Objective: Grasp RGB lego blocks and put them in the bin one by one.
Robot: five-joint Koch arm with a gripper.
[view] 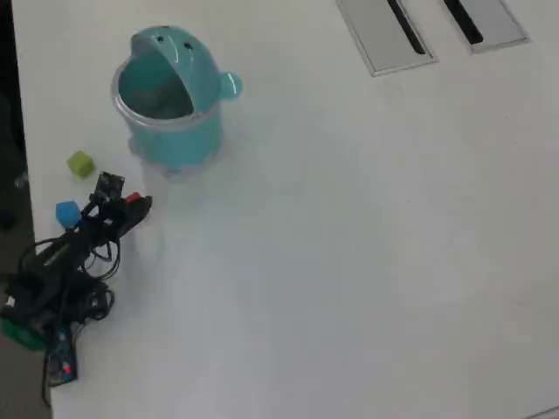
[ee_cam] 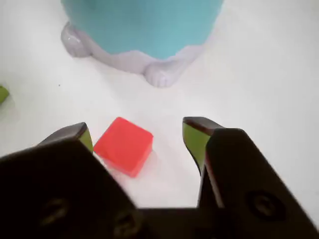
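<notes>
Setting: a white table [view: 349,244] seen from above and from a camera on the arm's wrist
Arm: a small black robot arm [view: 65,262] with loose wires lies along the lower left of the overhead view, reaching up and to the right toward the bin
Gripper: the gripper [ee_cam: 137,137] fills the bottom of the wrist view, dark, with yellow-green inner pads on both tips; in the overhead view it sits just below and left of the bin
Jaws: spread wide, one tip on each side of the red block, with nothing held between them
Red block: a small red cube [ee_cam: 123,145] rests on the table between the tips in the wrist view, close against the left tip and well clear of the right one; in the overhead view only a sliver of red shows at the gripper's end
Yellow-green block: a small cube [view: 80,163] sits on the table left of the bin and above the gripper in the overhead view; a sliver of it shows at the left edge of the wrist view
Blue block: a small cube [view: 67,213] lies just left of the arm in the overhead view, below the yellow-green one
Bin: a round teal mini trash can [view: 170,131] stands upright at upper left, its domed lid with two dark dots tipped back so the inside shows, a knob on its right side; in the wrist view its teal body and pale base rise just beyond the red block
Plates: two flat grey rectangular plates [view: 371,35] with black slots lie at the top edge, far from the arm
</notes>
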